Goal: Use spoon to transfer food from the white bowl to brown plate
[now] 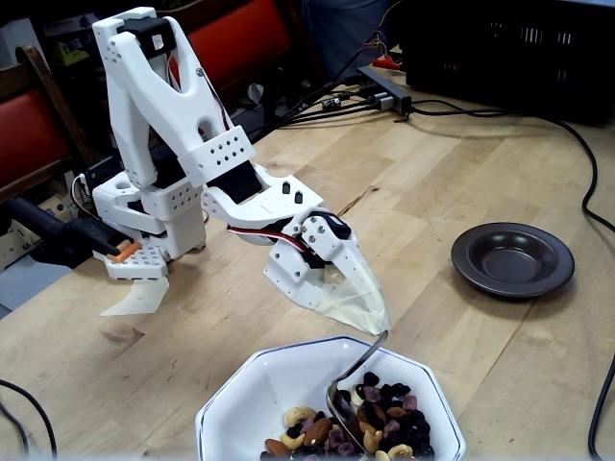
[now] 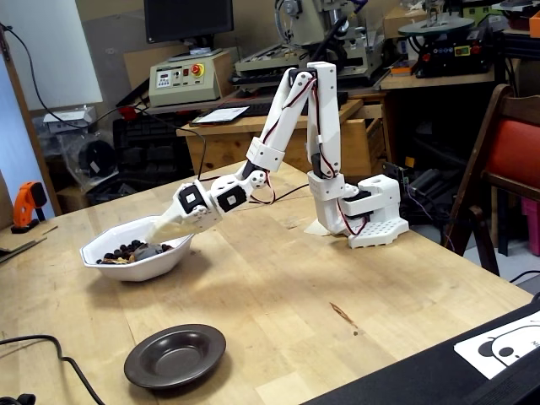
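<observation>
The white bowl [image 1: 240,396] sits at the front edge in a fixed view and at the left [image 2: 175,251] in the other. Its right half holds the food [image 1: 384,423], a mix of nuts and dark raisins. My gripper [image 1: 373,322] hangs over the bowl's far rim, its fingers under a pale wrapping, shut on the spoon's handle. The spoon [image 1: 357,375] slants down from it, and its oval end is dug into the food [image 2: 125,251]. The brown plate [image 1: 512,257] stands apart with nothing on it, on the right here and in front of the bowl [image 2: 175,355] in the other fixed view.
The arm's white base [image 1: 144,226] stands at the table's left. Black cables [image 1: 577,154] run along the far right of the table, and another [image 2: 51,350] lies near the plate. A red-backed chair [image 2: 510,160] stands beside the table.
</observation>
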`<action>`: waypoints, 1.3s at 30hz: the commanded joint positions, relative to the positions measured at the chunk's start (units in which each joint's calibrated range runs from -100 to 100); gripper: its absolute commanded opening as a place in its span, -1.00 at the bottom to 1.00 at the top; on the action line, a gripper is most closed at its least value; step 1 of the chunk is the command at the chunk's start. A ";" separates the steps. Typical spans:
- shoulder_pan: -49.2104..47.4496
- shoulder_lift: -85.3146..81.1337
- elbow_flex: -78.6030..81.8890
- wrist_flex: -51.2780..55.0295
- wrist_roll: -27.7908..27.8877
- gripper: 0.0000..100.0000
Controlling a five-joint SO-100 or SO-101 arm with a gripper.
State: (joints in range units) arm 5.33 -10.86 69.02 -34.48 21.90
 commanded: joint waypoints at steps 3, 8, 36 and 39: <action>-0.88 -0.82 -3.54 -0.93 -5.13 -0.95; -0.59 -0.82 -3.54 -0.93 -8.99 -0.95; -0.22 -0.90 -3.54 -2.99 -20.42 -0.95; -0.22 -0.73 -3.18 -8.20 -21.00 -0.95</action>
State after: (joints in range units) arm 5.40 -10.95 67.85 -37.29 1.68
